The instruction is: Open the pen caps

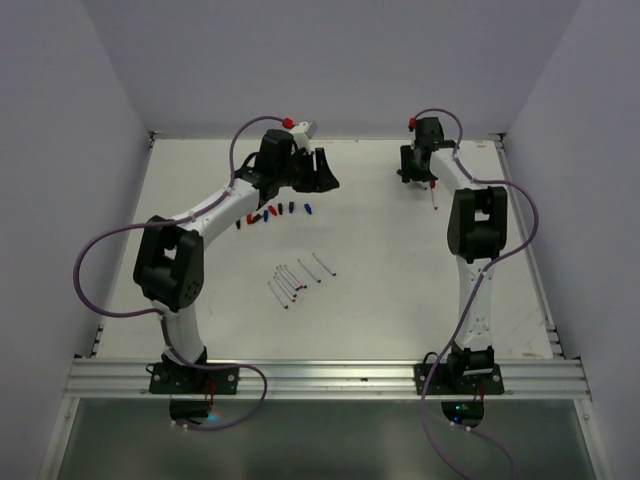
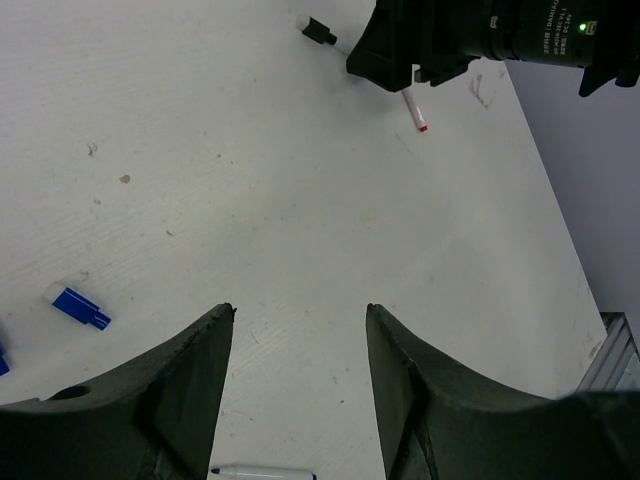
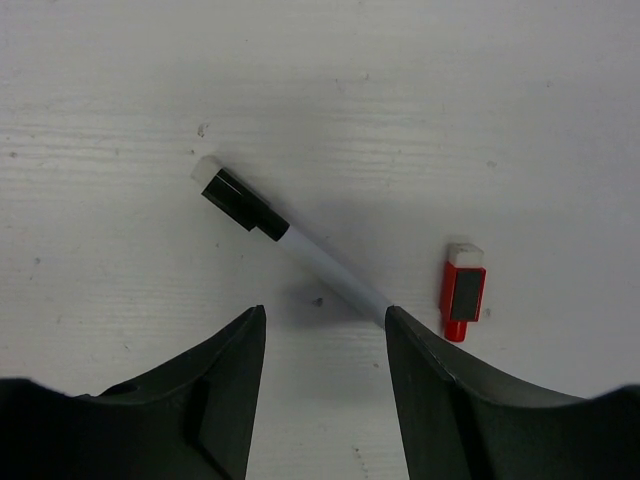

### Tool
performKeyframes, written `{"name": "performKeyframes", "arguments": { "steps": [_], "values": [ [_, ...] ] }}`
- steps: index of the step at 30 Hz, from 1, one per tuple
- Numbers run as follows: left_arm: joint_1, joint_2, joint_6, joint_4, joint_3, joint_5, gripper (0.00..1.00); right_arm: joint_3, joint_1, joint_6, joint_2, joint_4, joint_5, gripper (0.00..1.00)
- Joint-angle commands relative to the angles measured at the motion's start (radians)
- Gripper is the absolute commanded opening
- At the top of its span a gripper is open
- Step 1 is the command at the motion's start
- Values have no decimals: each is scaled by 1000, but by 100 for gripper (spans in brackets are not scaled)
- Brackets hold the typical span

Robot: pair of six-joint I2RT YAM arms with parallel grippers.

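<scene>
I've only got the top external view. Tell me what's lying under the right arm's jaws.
Observer: A pen, lying flat, with its black cap still on.
Operator: Give me the state of those jaws.
Observer: The right gripper is open. Its jaws stand well apart, and the pen's barrel runs out of sight at the edge of one of them.
Operator: Report anything loose next to that pen.
Observer: A red cap lies on its own beside the barrel, not touching it.
</scene>
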Motion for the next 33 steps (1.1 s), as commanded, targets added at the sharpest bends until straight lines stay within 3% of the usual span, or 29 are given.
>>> {"name": "performKeyframes", "arguments": {
  "steps": [1,12,18,25,33],
  "values": [
    [2,-19,-17,60,-9,38,59,30,-1,-62,14,11,39,55],
    [3,-16,-17,68,-20,43,59,33,-3,-50,53,-21,-34,50],
    [3,-36,-15,72,-49,44,59,-63,-3,-46,8,-6,-70,35],
    [3,-65,-33,83,-83,50,59,-139,14,-6,-19,13,-113,0],
    [46,-96,-141,227,-196,167,59,-301,52,72,-151,155,-192,0]
  ]
}}
